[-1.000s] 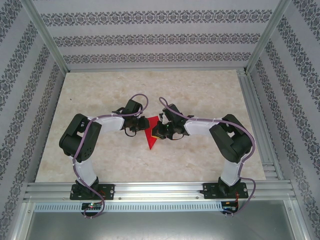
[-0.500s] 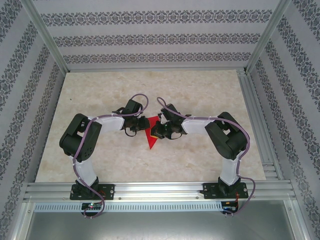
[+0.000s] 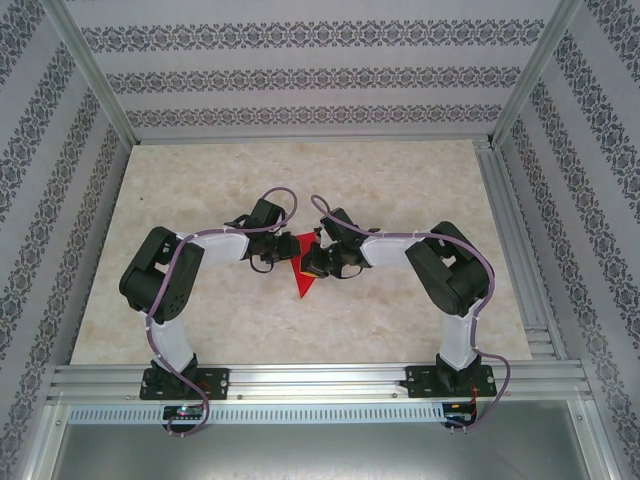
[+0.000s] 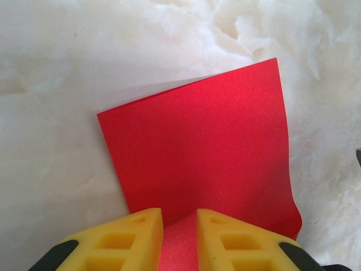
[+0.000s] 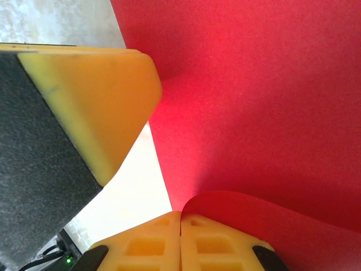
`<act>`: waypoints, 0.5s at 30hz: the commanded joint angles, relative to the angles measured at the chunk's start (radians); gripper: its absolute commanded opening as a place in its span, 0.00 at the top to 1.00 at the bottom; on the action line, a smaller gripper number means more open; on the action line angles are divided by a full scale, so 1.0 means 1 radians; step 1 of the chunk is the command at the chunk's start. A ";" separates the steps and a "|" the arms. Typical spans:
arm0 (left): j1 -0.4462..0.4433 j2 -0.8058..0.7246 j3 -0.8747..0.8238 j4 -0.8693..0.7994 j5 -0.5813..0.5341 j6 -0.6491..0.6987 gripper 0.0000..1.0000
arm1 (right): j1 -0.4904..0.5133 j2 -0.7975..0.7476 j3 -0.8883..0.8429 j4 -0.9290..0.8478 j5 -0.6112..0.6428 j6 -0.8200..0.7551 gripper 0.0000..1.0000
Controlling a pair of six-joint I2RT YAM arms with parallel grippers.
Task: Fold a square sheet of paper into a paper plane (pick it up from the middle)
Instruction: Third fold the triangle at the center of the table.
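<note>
Where the marbled tabletop (image 3: 200, 190) lies inside patterned walls (image 3: 300, 75) and an aluminium frame (image 3: 92, 75), the top view shows the paper plane (image 3: 302, 282) at the middle, with the left gripper (image 3: 284, 250) and right gripper (image 3: 309, 262) meeting over its wide end. The left wrist view shows yellow fingers (image 4: 141, 234) slightly apart with red paper between them; whether they pinch it cannot be told. The right wrist view shows fingertips (image 5: 152, 243) pressed together on a curled red flap, with the left arm's finger (image 5: 96, 113) close beside.

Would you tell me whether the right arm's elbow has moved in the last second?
Yes. The right elbow has swung left, away from the right rail, toward the paper.
</note>
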 commanded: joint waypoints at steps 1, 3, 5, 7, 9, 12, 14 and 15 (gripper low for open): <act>0.007 0.041 -0.023 -0.026 0.003 0.017 0.75 | 0.009 0.015 0.023 -0.011 0.027 -0.032 0.92; 0.007 0.041 -0.023 -0.026 0.002 0.015 0.75 | 0.008 0.012 0.027 -0.027 0.045 -0.040 0.92; 0.007 0.042 -0.023 -0.026 0.002 0.015 0.75 | 0.007 0.013 0.026 -0.031 0.047 -0.042 0.92; 0.007 0.042 -0.023 -0.026 0.004 0.015 0.75 | 0.007 0.015 0.027 -0.037 0.050 -0.045 0.92; 0.007 0.042 -0.023 -0.026 0.005 0.014 0.75 | 0.007 0.016 0.028 -0.041 0.055 -0.048 0.92; 0.006 0.041 -0.022 -0.025 0.005 0.015 0.74 | 0.009 0.019 0.029 -0.039 0.051 -0.049 0.92; 0.007 0.042 -0.023 -0.025 0.006 0.015 0.74 | 0.009 0.021 0.030 -0.035 0.048 -0.048 0.92; 0.007 0.042 -0.023 -0.026 0.006 0.016 0.74 | 0.010 0.021 0.030 -0.033 0.046 -0.047 0.92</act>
